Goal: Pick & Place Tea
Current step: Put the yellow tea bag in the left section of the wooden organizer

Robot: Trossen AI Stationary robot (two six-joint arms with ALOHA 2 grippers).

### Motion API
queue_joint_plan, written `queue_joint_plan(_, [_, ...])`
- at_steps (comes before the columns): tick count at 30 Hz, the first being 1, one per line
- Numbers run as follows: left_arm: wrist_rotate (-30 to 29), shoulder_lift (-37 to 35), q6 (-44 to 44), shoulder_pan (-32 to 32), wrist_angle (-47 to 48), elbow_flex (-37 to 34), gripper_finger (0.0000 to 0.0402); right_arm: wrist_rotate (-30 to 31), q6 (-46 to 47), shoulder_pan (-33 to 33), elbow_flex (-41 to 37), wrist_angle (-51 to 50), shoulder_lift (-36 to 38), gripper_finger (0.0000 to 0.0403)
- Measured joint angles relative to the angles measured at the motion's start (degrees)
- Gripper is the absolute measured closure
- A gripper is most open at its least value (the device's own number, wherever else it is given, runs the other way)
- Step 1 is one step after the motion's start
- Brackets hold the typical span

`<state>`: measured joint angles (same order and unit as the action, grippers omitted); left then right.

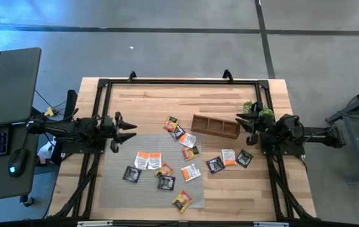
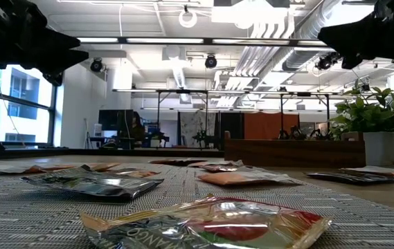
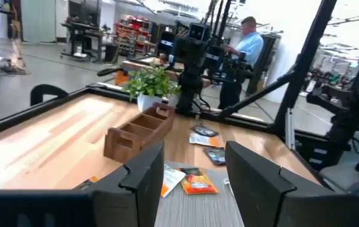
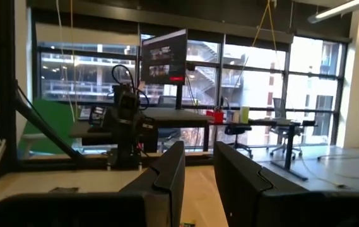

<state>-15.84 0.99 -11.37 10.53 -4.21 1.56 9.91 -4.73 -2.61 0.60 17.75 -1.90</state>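
Several flat tea sachets [image 1: 166,167], orange, black and white, lie scattered on a grey woven mat [image 1: 113,186] and on the bare wood to its right; some show in the low view [image 2: 210,225] and the left wrist view [image 3: 195,183]. My left gripper [image 1: 129,130] hangs open above the mat's far left corner, pointing level toward the table's right, with nothing between its fingers [image 3: 192,170]. My right gripper [image 1: 242,122] hangs at the table's right, above the tray's right end, pointing left, its fingers a little apart on nothing [image 4: 199,170].
A long brown wooden tray [image 1: 216,126] with compartments lies on the table right of centre, and a small green plant [image 1: 259,111] in a white pot stands behind its right end. A black frame [image 1: 179,81] runs around the tabletop. A person [image 3: 248,44] stands beyond the table's right side.
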Motion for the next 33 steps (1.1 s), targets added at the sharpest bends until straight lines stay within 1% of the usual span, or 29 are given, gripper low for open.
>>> queue_joint_plan(2, [-4.2, -0.02, -2.27, 0.0, -1.07, 0.0, 0.0236, 0.02, -0.1, 0.0, 0.0, 0.08, -0.01, 0.0323])
queue_joint_plan(4, [-10.04, -0.02, -4.77, -0.03, -2.89, 0.0, 0.0236, 0.01, -0.43, 0.0, 0.0, 0.09, -0.01, 0.0323])
queue_joint_plan(6, [-12.91, -0.02, -6.99, -0.07, -5.66, -0.02, 0.0236, 0.02, 0.85, 0.0, 0.0, 0.13, -0.21, 0.0323])
queue_joint_plan(10, [-8.5, 0.24, -8.48, -0.03, -11.01, -0.02, 0.0236, 0.07, 1.91, 0.0, 0.0, 0.73, -2.44, 0.0323])
queue_joint_plan(15, [-9.38, 5.63, -8.61, -0.03, -17.28, -0.02, 0.0236, 1.87, 0.94, -0.05, 1.1, 7.51, -9.61, 0.0323])
queue_joint_plan(17, [-9.35, 9.94, -8.58, -0.03, -22.62, 0.05, 0.0236, 3.33, -1.63, -0.04, 3.59, 7.6, -13.7, 0.0323])
queue_joint_plan(19, [-9.41, 15.44, -8.19, -0.07, -24.69, 1.5, 0.0236, 5.12, -4.34, -0.04, 6.64, 6.69, -18.55, 0.0323])
queue_joint_plan(22, [-10.28, 24.0, -6.85, -0.07, -25.74, 6.85, 0.0236, 6.7, -7.39, -0.04, 11.52, 2.82, -26.5, 0.0323])
queue_joint_plan(24, [-12.77, 30.11, -6.89, -0.07, -25.82, 10.93, 0.0236, 6.57, -9.4, -0.04, 14.85, 0.28, -31.53, 0.0323])
queue_joint_plan(27, [-17.94, 39.42, -8.57, -0.07, -21.85, 17.16, 0.0236, 6.47, -9.71, -0.02, 19.15, -2.8, -37.79, 0.0323])
queue_joint_plan(30, [-22.06, 47.43, -16.53, -0.07, -15.19, 22.41, 0.0236, 7.17, -7.53, -0.02, 22.4, -4.2, -41.72, 0.0323])
queue_joint_plan(33, [-23.61, 53.35, -24.52, -0.07, -9.02, 26.05, 0.0236, 9.02, -6.33, -0.04, 24.69, -6.82, -43.39, 0.0323])
